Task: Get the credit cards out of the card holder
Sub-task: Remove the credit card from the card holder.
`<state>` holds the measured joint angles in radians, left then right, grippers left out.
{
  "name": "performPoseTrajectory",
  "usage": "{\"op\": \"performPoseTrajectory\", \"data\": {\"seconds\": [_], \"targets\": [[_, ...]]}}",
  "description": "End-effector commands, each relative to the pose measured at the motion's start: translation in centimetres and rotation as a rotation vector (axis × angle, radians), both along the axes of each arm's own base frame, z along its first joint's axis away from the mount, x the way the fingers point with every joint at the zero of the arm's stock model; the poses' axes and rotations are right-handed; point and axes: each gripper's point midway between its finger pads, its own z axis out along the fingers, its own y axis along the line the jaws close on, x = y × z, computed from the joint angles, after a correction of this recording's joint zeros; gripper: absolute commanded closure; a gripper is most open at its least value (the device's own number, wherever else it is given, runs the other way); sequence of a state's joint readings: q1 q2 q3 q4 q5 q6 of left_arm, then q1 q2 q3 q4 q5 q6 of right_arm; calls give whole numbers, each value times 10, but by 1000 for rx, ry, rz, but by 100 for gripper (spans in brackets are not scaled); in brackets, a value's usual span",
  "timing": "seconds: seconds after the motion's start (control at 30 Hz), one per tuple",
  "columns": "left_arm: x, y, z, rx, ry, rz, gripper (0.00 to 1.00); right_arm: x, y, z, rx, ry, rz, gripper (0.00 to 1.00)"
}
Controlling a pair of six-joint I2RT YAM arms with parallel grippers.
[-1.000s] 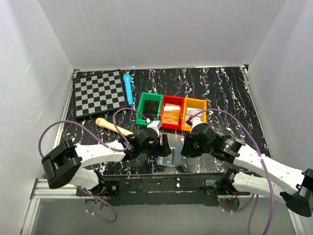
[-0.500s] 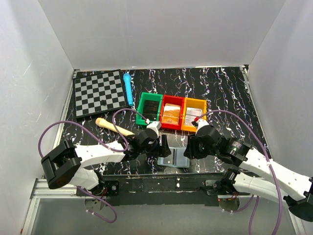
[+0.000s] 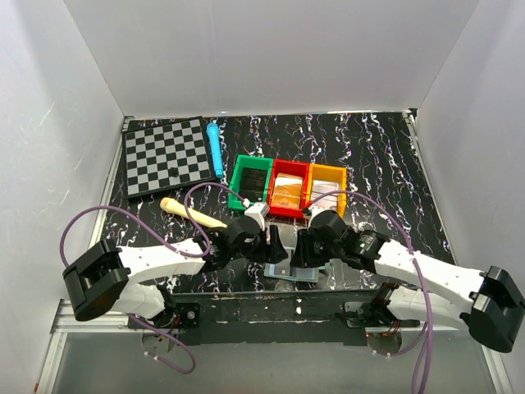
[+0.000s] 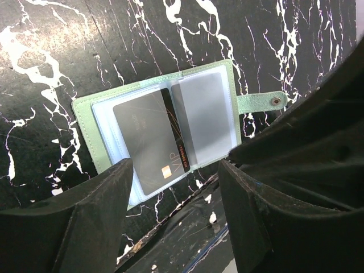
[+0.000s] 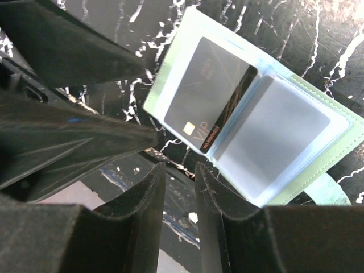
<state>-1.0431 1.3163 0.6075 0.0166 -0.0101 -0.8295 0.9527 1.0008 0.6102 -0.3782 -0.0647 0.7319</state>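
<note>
Left gripper [image 4: 176, 162] is spread wide with nothing in it. Its two dark fingers [image 4: 85, 216] sit in the bottom corners of the left wrist view, with the card holder [image 4: 165, 131] in the gap just above them. Right gripper [image 5: 180, 168] is down to a narrow slit, also empty, hovering at the lower left of the holder in its own view.

The holder lies open and flat on the black marbled table [image 3: 377, 156]. It has a green outer rim, two pale see-through panels and a little snap tab [image 4: 261, 102] poking out the right side in the left wrist view. A dark card [image 4: 151, 139] with a gold chip and "VIP" on it sits in one panel, a bit crooked. The other panel just looks cloudy, so I can't tell what's in it.

From the top camera, the holder is low and centre, right at the near table edge between both wrists. Above it is a row of green bin [image 3: 252, 180], red bin [image 3: 289, 187] and orange bin [image 3: 326, 190]. A wooden stick [image 3: 193, 213] is to the left, and a chessboard [image 3: 164, 156] and blue tube [image 3: 215, 148] are upper left.
</note>
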Motion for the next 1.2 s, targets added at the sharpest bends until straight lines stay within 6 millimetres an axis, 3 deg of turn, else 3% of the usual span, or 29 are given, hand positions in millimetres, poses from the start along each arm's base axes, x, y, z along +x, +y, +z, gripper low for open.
{"op": "performPoseTrajectory", "data": {"seconds": [0.0,0.47,1.17], "targets": [[-3,-2,4,-24,-17,-19,40,9,12,-5,88,26,-35,66],[-5,2,-7,-9,3,-12,49,10,4,-57,103,154,-81,64],[-11,17,-19,15,28,15,52,24,17,-65,69,159,-9,64]]}}
